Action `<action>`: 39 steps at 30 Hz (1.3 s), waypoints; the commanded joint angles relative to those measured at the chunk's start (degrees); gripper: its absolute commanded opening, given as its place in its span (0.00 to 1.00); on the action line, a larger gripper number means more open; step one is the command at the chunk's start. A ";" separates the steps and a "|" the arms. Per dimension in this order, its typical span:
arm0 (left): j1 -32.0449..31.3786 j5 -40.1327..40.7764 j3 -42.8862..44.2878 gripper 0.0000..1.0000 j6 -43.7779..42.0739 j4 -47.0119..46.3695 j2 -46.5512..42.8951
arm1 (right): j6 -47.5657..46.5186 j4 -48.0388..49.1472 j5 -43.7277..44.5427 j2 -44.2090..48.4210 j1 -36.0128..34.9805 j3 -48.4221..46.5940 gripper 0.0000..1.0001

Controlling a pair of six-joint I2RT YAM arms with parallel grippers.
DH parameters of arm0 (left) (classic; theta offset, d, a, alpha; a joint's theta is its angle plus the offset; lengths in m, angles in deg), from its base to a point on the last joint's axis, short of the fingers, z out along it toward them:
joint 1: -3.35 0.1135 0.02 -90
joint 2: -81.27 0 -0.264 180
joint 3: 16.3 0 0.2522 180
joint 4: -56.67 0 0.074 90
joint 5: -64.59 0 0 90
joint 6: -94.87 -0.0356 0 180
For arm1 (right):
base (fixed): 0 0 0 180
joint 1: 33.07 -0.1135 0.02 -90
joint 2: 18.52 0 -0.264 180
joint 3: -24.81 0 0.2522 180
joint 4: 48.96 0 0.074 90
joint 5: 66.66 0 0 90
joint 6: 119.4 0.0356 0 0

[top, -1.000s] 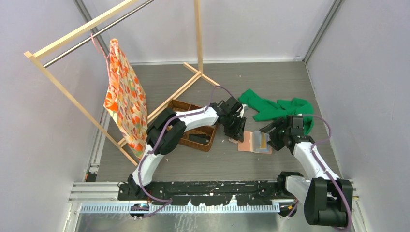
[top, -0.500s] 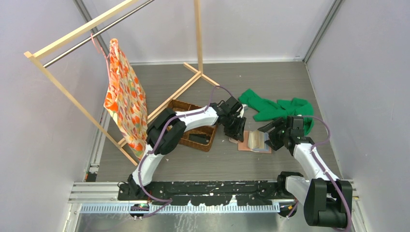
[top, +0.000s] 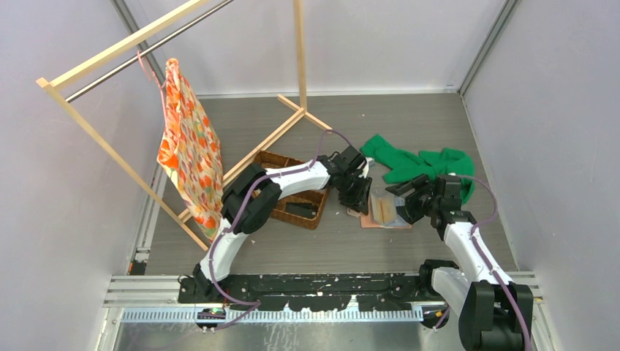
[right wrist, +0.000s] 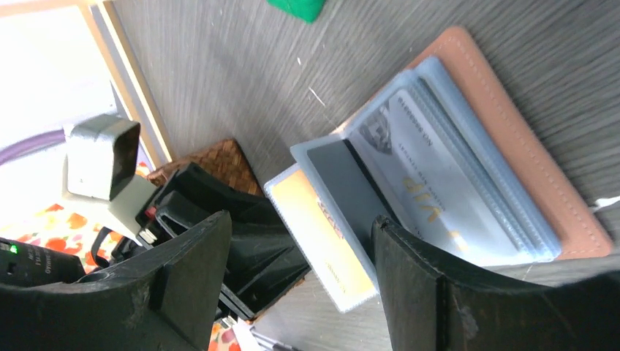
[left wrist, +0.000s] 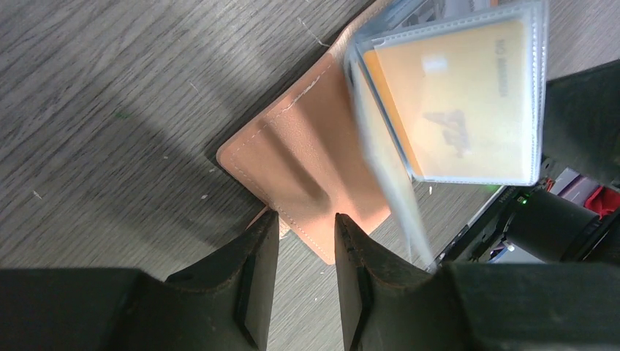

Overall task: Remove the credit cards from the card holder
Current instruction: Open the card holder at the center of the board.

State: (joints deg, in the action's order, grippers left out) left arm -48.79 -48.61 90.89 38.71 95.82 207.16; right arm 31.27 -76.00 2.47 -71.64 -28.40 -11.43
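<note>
At the far left, a light wooden garment rack with a metal rail is standing on the grey wood-grain table. An orange floral-patterned cloth is hanging from the rail. Just right of the rack's foot, a brown woven rectangular basket is sitting partly under the left arm.

The left gripper is pointing down at the left edge of the small salmon-pink leather-like folding card holder. In the left wrist view, its black fingertips are standing a narrow gap apart at the flap's near edge, with a small pink tab showing between them. The pictures do not show whether the jaws are pinching that tab.

The card holder is lying open on the table between the two grippers, right of the basket. Its clear plastic sleeves are fanning upward from the spine. One raised sleeve is carrying an orange-yellow card, and a flatter sleeve is showing a grey-blue card above the leather cover.

The right gripper is reaching into the holder from the right. Its jaws are standing wide apart, with the orange-card sleeve rising between them. They are holding nothing.

Behind the right gripper, a crumpled green cloth is lying on the table.
</note>
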 commanded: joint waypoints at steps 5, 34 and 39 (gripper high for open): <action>-0.30 1.69 -0.90 0.36 -2.18 0.17 -1.13 | 1.96 0.99 -4.66 0.21 -0.62 1.09 0.74; 1.32 12.19 -2.46 0.39 -1.29 5.06 -14.26 | -0.98 1.92 -6.25 -1.19 -3.56 -1.79 0.74; 2.76 14.51 -3.71 0.39 -0.35 4.65 -16.57 | 0.78 7.06 -5.17 -4.81 -11.19 -3.38 0.76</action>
State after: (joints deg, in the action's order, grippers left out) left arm -47.44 -37.57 87.59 37.38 101.11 195.64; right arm 30.15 -75.87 -1.11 -73.92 -35.39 -12.00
